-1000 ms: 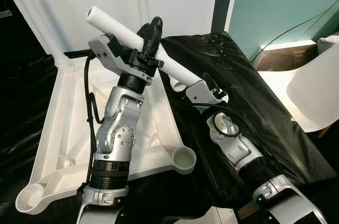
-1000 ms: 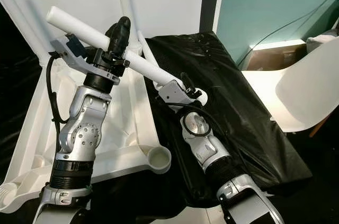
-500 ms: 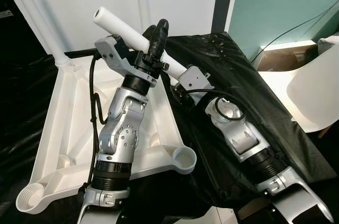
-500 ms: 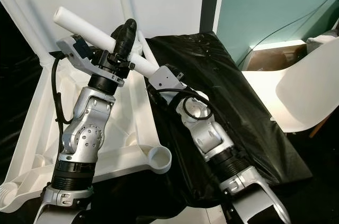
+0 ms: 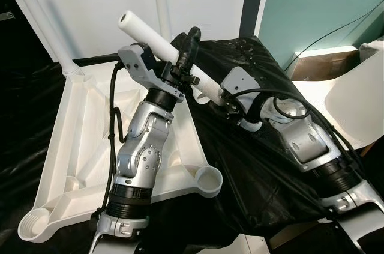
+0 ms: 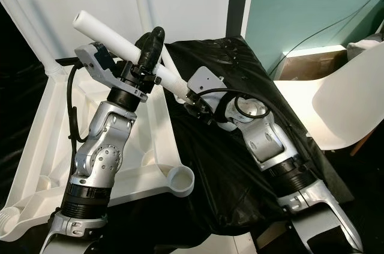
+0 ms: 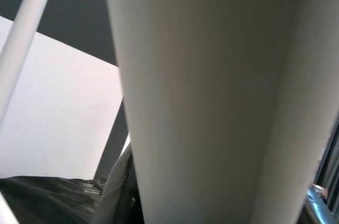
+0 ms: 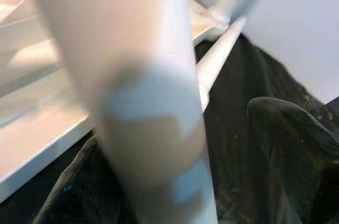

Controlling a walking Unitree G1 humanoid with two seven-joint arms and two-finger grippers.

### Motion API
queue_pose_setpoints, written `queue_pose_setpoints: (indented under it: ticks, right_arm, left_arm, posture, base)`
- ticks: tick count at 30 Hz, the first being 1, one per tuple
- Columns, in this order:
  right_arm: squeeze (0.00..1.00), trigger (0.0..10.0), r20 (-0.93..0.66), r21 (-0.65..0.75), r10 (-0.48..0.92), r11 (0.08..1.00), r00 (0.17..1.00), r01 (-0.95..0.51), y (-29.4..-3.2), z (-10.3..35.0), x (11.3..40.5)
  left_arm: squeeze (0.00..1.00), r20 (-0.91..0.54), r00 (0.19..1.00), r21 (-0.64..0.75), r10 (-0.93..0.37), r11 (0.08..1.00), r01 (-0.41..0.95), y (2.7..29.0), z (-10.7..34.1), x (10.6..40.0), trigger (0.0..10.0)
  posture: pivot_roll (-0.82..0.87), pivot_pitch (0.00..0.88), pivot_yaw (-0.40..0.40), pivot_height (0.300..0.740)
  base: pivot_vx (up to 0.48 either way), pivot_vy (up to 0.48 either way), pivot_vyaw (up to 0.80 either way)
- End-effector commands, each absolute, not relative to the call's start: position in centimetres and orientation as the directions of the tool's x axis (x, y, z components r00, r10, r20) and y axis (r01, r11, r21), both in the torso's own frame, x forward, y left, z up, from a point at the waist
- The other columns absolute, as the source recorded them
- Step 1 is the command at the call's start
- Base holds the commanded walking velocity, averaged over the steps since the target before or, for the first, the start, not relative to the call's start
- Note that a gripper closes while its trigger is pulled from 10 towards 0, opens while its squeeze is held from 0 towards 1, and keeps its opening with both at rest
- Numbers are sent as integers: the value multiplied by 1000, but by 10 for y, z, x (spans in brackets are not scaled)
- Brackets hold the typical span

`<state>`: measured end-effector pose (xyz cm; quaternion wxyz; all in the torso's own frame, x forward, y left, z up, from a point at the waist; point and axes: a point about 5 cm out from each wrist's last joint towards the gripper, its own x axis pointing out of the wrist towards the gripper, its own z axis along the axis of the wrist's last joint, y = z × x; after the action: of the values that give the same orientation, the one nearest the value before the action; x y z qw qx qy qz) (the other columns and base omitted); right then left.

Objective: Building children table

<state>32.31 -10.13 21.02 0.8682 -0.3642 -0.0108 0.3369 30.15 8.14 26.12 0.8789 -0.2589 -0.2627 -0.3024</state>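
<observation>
White table leg, a plain tube, is held tilted in the air above the upturned white tabletop. Left gripper is clamped around the tube near mid-length. Right gripper is open around its lower end, over the black plastic sheet. A white chair stands at right.
</observation>
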Motion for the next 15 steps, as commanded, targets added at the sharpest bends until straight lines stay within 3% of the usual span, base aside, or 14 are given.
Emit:
queue_pose_setpoints:
  ticks: [1,6,7,9,10,11,13,14,15]
  right_arm:
    - [0,10000,-259,-624,613,484,747,-613,-99,207,318]
    - [0,9843,-301,-617,614,458,730,-640,-102,202,316]
    - [0,4941,-319,-614,612,448,724,-650,-103,200,317]
    - [0,4745,-333,-605,612,444,717,-660,-104,196,318]
    - [0,5137,-348,-610,600,438,720,-660,-107,192,321]
    - [0,8118,-356,-613,592,436,723,-659,-108,189,323]
    - [0,8627,-363,-615,584,435,725,-658,-109,186,325]
    - [0,8627,-363,-615,584,435,725,-658,-109,186,325]
    - [0,6588,-369,-615,580,433,726,-659,-110,184,327]
  left_arm:
    - [0,663,586,-200,-467,643,739,79,267,295,0]
    - [0,663,581,-196,-472,640,743,78,268,295,0]
    - [0,664,579,-194,-474,638,745,77,269,295,0]
    - [0,665,576,-193,-475,636,747,77,269,295,0]
    - [0,666,575,-192,-476,635,748,76,269,295,0]
    - [0,666,574,-192,-476,634,749,76,269,295,0]
    - [0,666,574,-191,-477,635,749,76,269,295,0]
    - [0,666,574,-191,-477,635,749,76,269,295,0]
    - [0,666,574,-190,-477,635,748,76,269,294,0]
  posture:
    - [-114,0,53,740]
    - [-117,0,57,740]
    - [-117,0,56,740]
    - [-118,0,56,740]
    - [-114,0,55,740]
    - [-114,0,55,740]
    - [-110,0,54,740]
    - [-110,0,54,740]
    - [-105,0,52,740]
  base:
    - [0,0,0]
    - [0,0,0]
    - [0,0,0]
    - [0,0,0]
    - [0,0,0]
    - [0,0,0]
    - [0,0,0]
    - [0,0,0]
    - [0,0,0]
